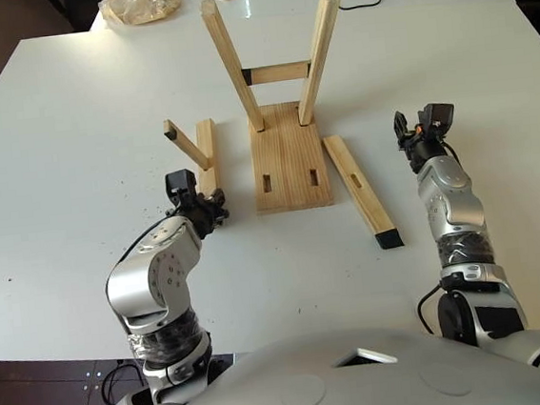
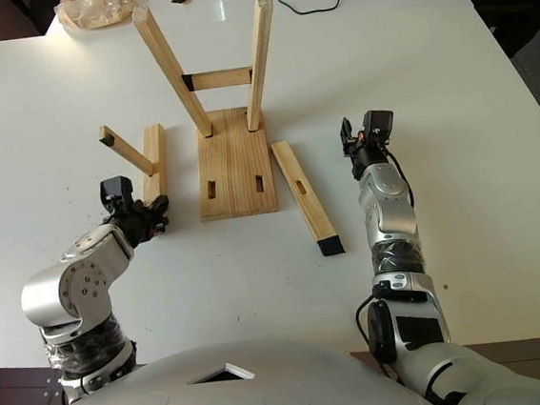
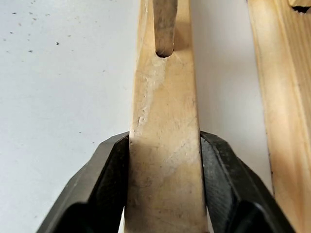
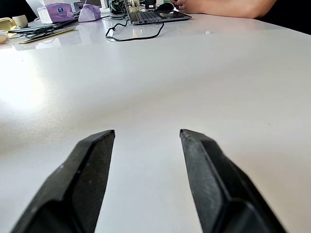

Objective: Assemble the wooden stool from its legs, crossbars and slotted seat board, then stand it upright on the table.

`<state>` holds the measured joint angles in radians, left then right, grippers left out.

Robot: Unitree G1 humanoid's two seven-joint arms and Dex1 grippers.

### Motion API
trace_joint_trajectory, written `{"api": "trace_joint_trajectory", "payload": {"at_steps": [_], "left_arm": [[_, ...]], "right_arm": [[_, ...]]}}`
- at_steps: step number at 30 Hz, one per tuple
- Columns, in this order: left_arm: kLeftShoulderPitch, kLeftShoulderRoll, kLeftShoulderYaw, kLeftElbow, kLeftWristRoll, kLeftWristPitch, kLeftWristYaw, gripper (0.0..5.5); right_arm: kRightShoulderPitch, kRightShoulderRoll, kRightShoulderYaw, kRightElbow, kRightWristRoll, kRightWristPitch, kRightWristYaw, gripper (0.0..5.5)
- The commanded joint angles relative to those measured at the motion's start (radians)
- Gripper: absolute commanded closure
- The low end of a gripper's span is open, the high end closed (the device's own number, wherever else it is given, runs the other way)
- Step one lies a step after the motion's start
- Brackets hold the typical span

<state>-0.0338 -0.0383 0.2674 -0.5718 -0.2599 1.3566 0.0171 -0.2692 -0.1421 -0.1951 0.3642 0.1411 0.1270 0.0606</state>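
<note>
Wooden seat board [image 1: 289, 162] lies flat on the table [image 1: 72, 135] in the head view, with upright legs [image 1: 233, 67] and a crossbar [image 1: 277, 72] at its far end, a loose leg [image 1: 362, 189] just right, and a fourth leg [image 1: 208, 151] carrying a slanting bar [image 1: 186, 144] just left. Left wrist view: left gripper [image 3: 164, 138] is clamped on the fourth leg's near end. Right wrist view: right gripper [image 4: 147, 132] has its jaws apart above the table.

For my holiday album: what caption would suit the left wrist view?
Left pincer clamps a wooden leg lying flat on the white table, beside the seat board.
</note>
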Motion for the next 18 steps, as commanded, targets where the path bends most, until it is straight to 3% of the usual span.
{"api": "trace_joint_trajectory", "payload": {"at_steps": [1, 6, 10, 12, 16, 18], "left_arm": [[-0.018, -0.048, 0.058, 0.068, -0.019, 0.029, -0.007, 3.5], [-0.426, -0.026, 0.377, 0.242, -0.223, -0.288, -0.009, 3.5], [-0.621, 0.049, 0.512, 0.305, -0.506, -0.393, -0.139, 3.5], [-0.656, 0.111, 0.514, 0.298, -0.659, -0.386, -0.257, 3.5], [-0.634, 0.219, 0.424, 0.246, -0.84, -0.377, -0.506, 3.5], [-0.585, 0.266, 0.352, 0.209, -0.874, -0.364, -0.622, 3.5]], "right_arm": [[-0.052, 0.0, -0.03, -0.041, 0.016, 0.03, -0.045, 3.04], [-0.189, -0.045, 0.05, -0.25, -0.037, 0.089, -0.029, 3.04], [-0.381, -0.05, 0.073, -0.385, 0.023, 0.157, 0.022, 3.04], [-0.471, -0.034, 0.033, -0.398, 0.113, 0.218, 0.039, 3.04], [-0.539, 0.041, -0.135, -0.377, 0.589, 0.516, 0.127, 3.04], [-0.519, 0.027, -0.127, -0.431, 0.719, 0.584, 0.218, 3.04]]}}
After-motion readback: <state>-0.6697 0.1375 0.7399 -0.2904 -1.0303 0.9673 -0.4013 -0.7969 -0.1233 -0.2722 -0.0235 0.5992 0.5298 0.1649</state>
